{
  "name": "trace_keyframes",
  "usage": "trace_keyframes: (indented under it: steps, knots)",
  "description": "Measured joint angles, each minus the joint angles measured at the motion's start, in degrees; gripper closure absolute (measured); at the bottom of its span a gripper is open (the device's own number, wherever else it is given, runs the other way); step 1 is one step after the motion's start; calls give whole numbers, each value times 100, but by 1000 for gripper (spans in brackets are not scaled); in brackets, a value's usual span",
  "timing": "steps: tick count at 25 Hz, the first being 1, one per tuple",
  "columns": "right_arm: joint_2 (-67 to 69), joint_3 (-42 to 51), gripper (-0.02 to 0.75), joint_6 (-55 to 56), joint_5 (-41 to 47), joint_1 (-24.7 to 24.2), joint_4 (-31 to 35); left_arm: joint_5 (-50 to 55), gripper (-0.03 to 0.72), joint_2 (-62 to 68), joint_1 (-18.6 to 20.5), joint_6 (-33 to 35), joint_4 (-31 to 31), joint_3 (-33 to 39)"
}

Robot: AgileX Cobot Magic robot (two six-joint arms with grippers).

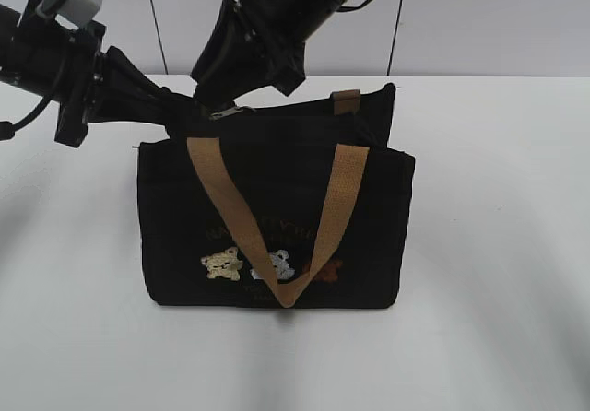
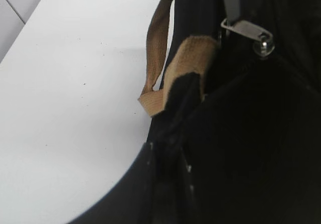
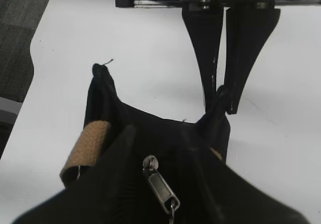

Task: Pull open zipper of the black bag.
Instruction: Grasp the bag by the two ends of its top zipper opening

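Observation:
The black bag (image 1: 277,208) stands upright on the white table, tan handles (image 1: 341,199) hanging down its front. My left gripper (image 1: 180,116) is shut on the fabric at the bag's top left end; in the right wrist view its two fingers (image 3: 208,63) pinch that corner. My right gripper (image 1: 221,107) comes down over the top edge. Its dark jaws stand either side of the zipper's silver pull tab (image 3: 161,185), with a gap on each side. The pull tab (image 2: 248,30) also shows in the left wrist view, to the right of the tan strap (image 2: 188,58).
White table (image 1: 498,245) stretches around the bag on all sides. A white panelled wall stands behind it. In the right wrist view a dark grey floor area (image 3: 20,33) lies past the table's edge at upper left.

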Motion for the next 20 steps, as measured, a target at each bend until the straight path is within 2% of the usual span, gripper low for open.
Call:
trace_keyframes:
  steps: [7,20]
  knots:
    - [214,0,516,0,286,0,-40,0,631,0,0,0,0,0]
    - [255,-11,503,-4,147,0,-281,6,631,5,0,0,5,0]
